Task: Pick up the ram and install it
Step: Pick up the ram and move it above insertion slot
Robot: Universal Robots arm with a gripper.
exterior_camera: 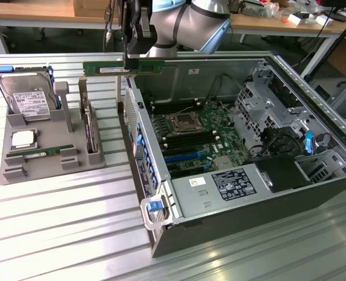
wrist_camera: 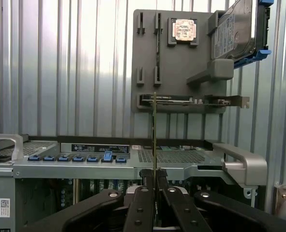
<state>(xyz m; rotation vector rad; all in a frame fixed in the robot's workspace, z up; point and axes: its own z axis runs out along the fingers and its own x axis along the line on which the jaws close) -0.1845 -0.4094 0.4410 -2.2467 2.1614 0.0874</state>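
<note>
Fingers (wrist_camera: pixel 142 203): nearly closed, pinching the ram (exterior_camera: pixel 102 68) flat between the two pads. In the wrist view the board stands edge-on, running straight out from the tips.
Grip spot: on the upper long edge, close to the middle of the stick, so about equal lengths stick out either way.
Ram, from the fingers: directly at 6 o'clock, hanging below them in the air and resting on nothing.
Long axis: 9 to 3 o'clock in the exterior view, close to level, with the broad face toward that camera.
Ram, against the case (exterior_camera: pixel 249 216): above the far corner of the open case, at about 11 o'clock of its outline. How closely it clears the rim there I cannot tell.
Memory slots (exterior_camera: pixel 181 157): on the motherboard (exterior_camera: pixel 190 132) inside the case, at about 5 o'clock from the ram and well below it.
Slot direction: roughly 8 to 2 o'clock in the exterior view. I judge this near the stick's own line, off by only a small twist.
Holder (exterior_camera: pixel 50 164): grey, on the counter (exterior_camera: pixel 55 234) at about 8 o'clock from the ram, well apart from it. A spare stick (exterior_camera: pixel 41 152) stands on edge in it.
Task standing: picked up, not yet seated.
</note>
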